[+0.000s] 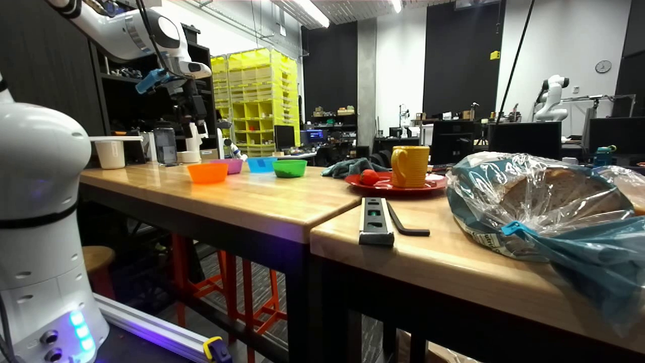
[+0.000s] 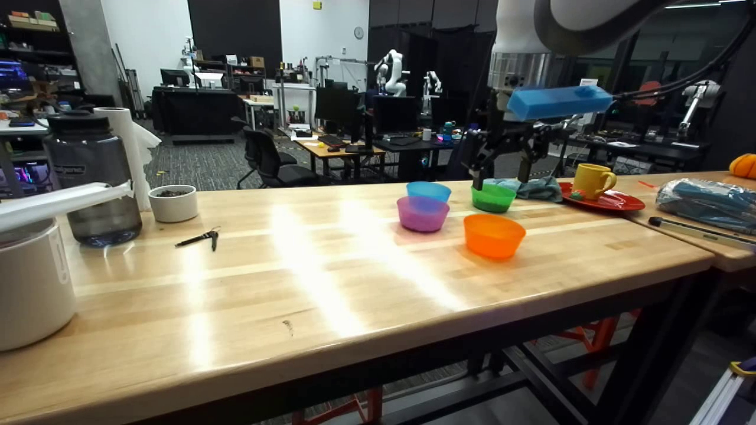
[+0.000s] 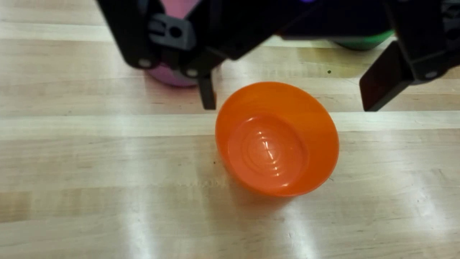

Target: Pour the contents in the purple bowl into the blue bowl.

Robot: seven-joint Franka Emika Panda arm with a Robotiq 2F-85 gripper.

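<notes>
Find the purple bowl (image 2: 422, 218) upright on the table (image 2: 248, 313), near of the blue bowl (image 2: 429, 189) and left of the orange bowl (image 2: 494, 237) in an exterior view, seemingly touching neither. See the claw (image 3: 290, 102) hanging above the table, spread wide, with fingers (image 3: 385, 77) well apart and gripping nothing, lined up nearer to the orange bowl than to the purple bowl in the wrist view. Judge the pour not yet begun.

Cannot see the contents: hidden largely behind the claw in the wrist view, and behind the bowl's own wall in both exterior views. Allow for an unknown load.

Expect light, thin plastic, smooth and rather slick, probably springy at the rim; unlikely to break, but easy to nudge, tip or squeeze out of round. Take hold of the near rim, away from the blue bowl, one finger inside and one outside, to leave the far lip free for pouring. Avoid clasping the whole bowl from outside: likely to slip up the flaring sides. Coming down, keep clear of the orange bowl, to the right.
</notes>
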